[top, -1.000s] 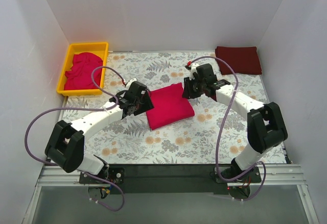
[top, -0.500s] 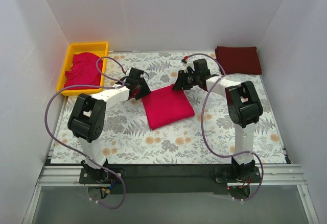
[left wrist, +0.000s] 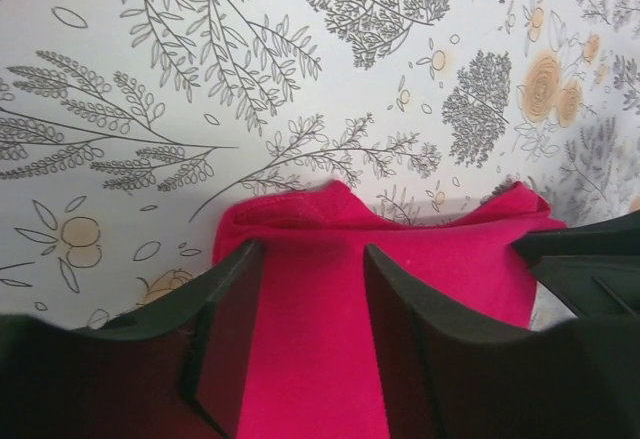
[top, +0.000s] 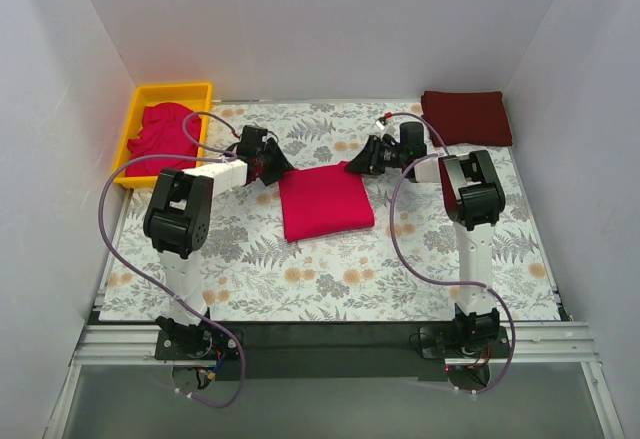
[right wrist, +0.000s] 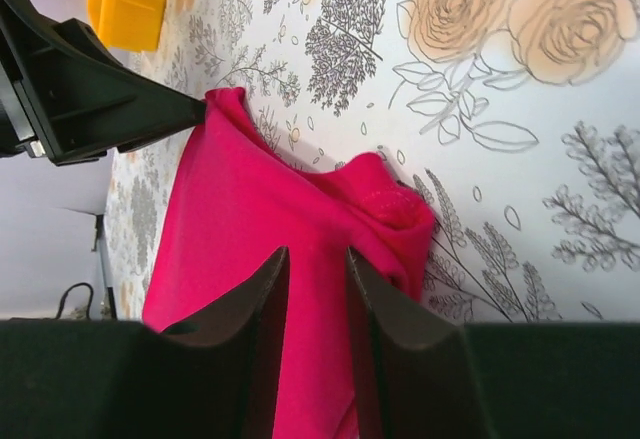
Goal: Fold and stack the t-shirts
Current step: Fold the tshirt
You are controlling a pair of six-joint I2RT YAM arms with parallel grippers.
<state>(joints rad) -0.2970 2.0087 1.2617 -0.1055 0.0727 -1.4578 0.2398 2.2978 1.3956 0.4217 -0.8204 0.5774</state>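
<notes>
Currently the floral table (top: 420, 259) carries one folded crimson-pink t-shirt (top: 325, 204) at centre, a yellow tray (top: 172, 90) of loose pink t-shirts (top: 158, 137) at far left, and a folded maroon t-shirt (top: 467, 116) at far right. Left gripper (left wrist: 308, 251): jaws narrow, pinching the centre shirt's far-left corner. Right gripper (right wrist: 316, 255): jaws narrow, pinching its far-right corner.

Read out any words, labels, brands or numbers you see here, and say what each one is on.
None: no words, numbers or signs can be read in any view. The folded pink t-shirt, the maroon t-shirt, the yellow tray and the floral table cover carry no lettering.
</notes>
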